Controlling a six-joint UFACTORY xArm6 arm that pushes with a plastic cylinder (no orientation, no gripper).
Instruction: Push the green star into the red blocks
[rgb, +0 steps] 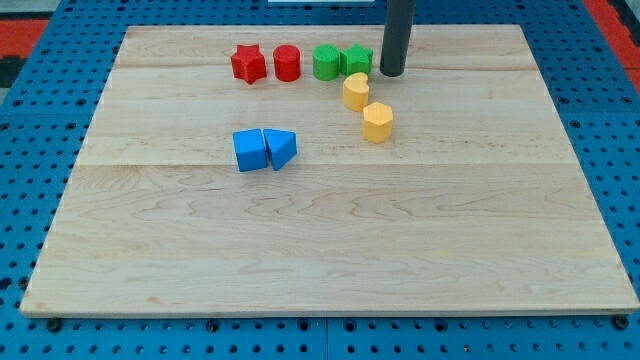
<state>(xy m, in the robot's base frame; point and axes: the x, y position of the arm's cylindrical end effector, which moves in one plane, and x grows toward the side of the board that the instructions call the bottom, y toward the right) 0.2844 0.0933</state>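
The green star (357, 59) sits near the view's top, touching a green round block (326, 62) on its left. Further left stand a red round block (287, 63) and a red star (247, 63), side by side. My tip (391, 72) rests on the board just right of the green star, with a small gap between them. The dark rod rises from there out of the view's top.
A yellow block (355, 91) lies just below the green star and another yellow block (377, 122) lies below and right of it. A blue cube (250, 150) and a blue wedge-like block (282, 148) touch each other left of centre.
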